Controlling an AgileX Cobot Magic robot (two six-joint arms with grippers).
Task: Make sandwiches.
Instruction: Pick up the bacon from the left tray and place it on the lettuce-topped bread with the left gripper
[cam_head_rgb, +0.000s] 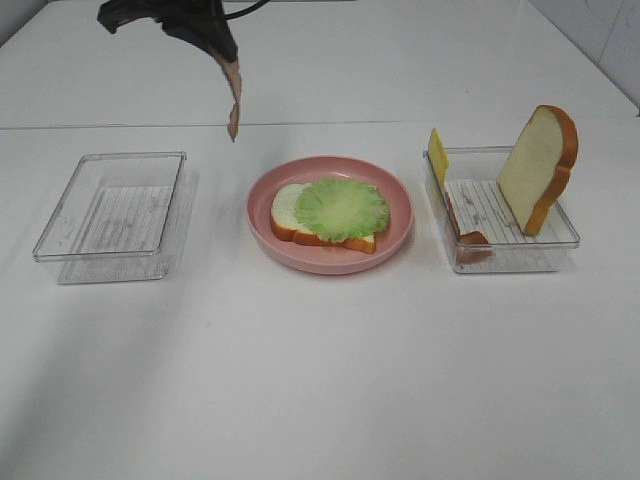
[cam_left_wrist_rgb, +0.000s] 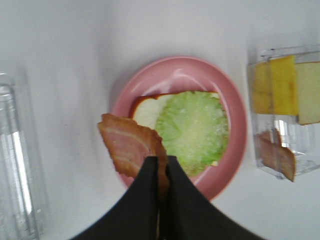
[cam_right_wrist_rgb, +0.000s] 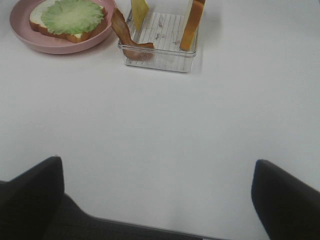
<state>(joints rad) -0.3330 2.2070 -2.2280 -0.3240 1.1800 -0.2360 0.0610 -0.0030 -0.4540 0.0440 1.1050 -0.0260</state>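
- Lying flat on the pink plate (cam_head_rgb: 330, 262) at the middle of the worktop (cam_head_rgb: 320, 380), a white bread slice (cam_head_rgb: 288, 210) with orange-brown crust carries a ruffled green lettuce leaf (cam_head_rgb: 342, 208) that covers most of it.
- At 3 o'clock from the plate, a clear tray (cam_head_rgb: 560, 240) holds a yellow cheese slice (cam_head_rgb: 437, 152) on edge, a second bacon strip (cam_head_rgb: 468, 238) and a second bread slice (cam_head_rgb: 540, 165) standing upright.
- At 9 o'clock sits another clear tray (cam_head_rgb: 60, 245).
- At about 11 o'clock from the plate, the left end effector (cam_head_rgb: 228, 50) hangs high, jaws pinched together on a reddish-brown bacon strip (cam_head_rgb: 233, 95) that dangles below.
- Well apart from the trays, the right end effector (cam_right_wrist_rgb: 157, 192) hovers over bare worktop, jaws spread wide, holding nothing.
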